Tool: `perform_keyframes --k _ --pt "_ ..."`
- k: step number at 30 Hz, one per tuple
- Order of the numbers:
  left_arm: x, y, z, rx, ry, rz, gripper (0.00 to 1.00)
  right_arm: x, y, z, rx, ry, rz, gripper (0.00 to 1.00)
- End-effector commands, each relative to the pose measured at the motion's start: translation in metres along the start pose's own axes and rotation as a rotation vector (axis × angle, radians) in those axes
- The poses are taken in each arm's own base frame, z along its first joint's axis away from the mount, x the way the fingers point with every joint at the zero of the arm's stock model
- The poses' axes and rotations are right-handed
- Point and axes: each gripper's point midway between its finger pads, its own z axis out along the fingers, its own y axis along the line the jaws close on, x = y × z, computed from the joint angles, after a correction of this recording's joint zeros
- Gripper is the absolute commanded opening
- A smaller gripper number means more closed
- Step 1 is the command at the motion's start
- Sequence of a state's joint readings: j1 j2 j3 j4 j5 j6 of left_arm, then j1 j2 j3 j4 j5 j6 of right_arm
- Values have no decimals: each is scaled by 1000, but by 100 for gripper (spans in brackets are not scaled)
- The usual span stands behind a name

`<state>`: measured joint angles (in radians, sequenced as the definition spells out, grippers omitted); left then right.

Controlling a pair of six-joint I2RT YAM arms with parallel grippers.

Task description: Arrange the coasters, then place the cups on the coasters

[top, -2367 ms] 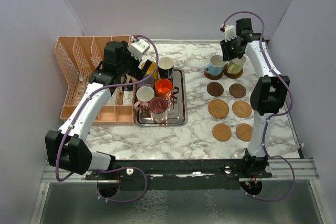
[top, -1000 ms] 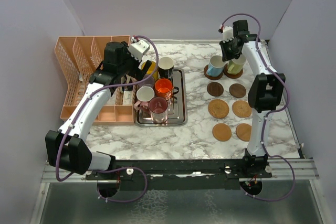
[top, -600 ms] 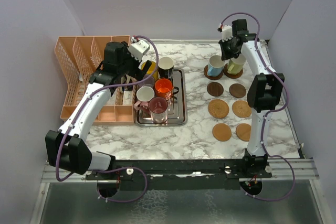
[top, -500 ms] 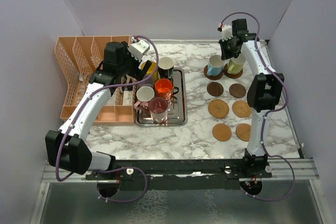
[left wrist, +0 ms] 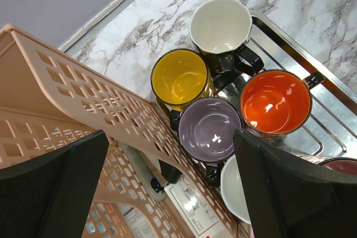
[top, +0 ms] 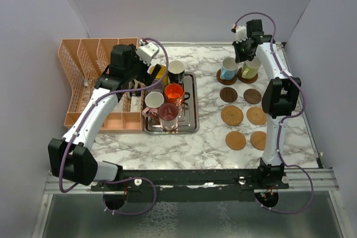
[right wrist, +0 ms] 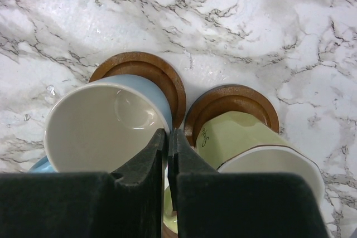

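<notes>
The right claw hangs at the far right of the marble table with its two fingers closed on the thin rim of the light blue cup. Its tips are at the edge of the narrow gap between the light blue cup and the light green cup. Each of these two cups stands on its own dark coaster, the left coaster and the right coaster lying just beside each other. Nearer than that pair, six bare coasters lie flat in two columns of three: a dark pair, a tan middle pair and a tan near pair. The left claw is spread wide and holds nothing, hovering above the cups gathered at the steel tray left of the table's middle. Below it are the yellow cup, the purple cup, the orange cup and the black cup, which is white inside. The pink-white cup and the maroon cup stand at the near end of the tray. A peach plastic rack sits just left of the tray.
</notes>
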<state>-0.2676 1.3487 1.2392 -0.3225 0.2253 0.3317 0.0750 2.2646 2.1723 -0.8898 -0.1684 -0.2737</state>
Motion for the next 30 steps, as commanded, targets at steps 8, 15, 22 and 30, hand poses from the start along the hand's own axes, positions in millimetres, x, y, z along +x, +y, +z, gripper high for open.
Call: perform_keyframes --k 8,15,22,30 --pt "1 -2 2 17 -11 6 99 -6 -10 1 49 -10 -32 14" --pt "2 -2 2 18 -8 6 99 -22 -15 -15 73 -48 -47 21" --pt "6 -3 4 23 -1 2 99 -52 -12 -54 75 -149 -79 31" --pt "1 -11 24 77 -9 -32 99 -69 37 -100 -85 -290 -122 36"
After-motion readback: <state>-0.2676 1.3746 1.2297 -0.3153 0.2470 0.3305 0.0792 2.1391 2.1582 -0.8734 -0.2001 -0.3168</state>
